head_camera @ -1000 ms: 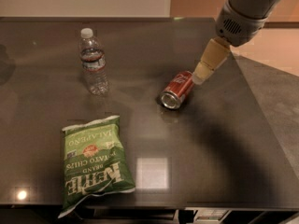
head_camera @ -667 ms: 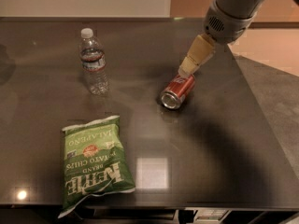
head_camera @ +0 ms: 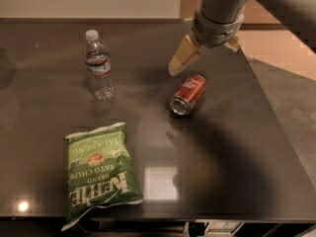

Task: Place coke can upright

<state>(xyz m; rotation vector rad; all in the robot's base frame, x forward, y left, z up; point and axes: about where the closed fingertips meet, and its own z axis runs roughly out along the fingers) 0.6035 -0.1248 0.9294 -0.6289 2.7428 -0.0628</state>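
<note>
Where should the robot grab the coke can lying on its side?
Grip the can around its red middle, coming from above, jaws across its width. It lies on its side, so the ends point sideways. The gripper hangs open just beyond it.

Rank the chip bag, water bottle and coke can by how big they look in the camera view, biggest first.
Chip bag, water bottle, coke can. The bag lies nearest the camera, which flatters it. Pincer hovers near the can.
</note>
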